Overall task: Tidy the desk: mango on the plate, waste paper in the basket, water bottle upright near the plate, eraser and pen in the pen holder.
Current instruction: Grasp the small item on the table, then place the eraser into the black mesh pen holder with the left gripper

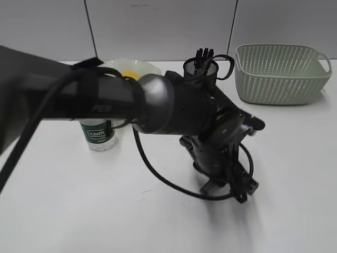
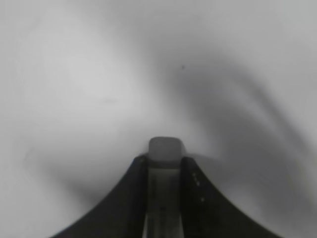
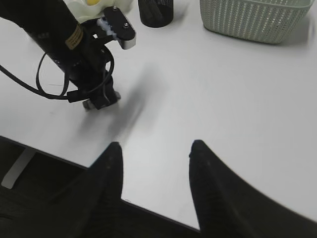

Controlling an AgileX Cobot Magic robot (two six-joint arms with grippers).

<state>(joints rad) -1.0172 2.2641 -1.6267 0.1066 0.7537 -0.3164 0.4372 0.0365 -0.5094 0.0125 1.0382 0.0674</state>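
Exterior view: left arm reaches across the table (image 1: 295, 174); water bottle (image 1: 99, 134) upright beside plate (image 1: 138, 65) holding mango (image 1: 132, 75); pen holder (image 1: 200, 68) left of basket (image 1: 279, 73). Left wrist view: left gripper (image 2: 166, 156) clamped on a small pale block, probably the eraser (image 2: 166, 148). Right wrist view: right gripper (image 3: 156, 151) open, empty, above the table's near edge.

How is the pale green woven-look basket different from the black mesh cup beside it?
The pale sage-green plastic basket is wide, rectangular and has handle cut-outs; the black metal mesh cup is narrow and round. The basket is light, the cup dark. Dark things stick up out of the cup, while nothing shows above the basket's rim. Both are perforated and stand upright at the back of the white desk.
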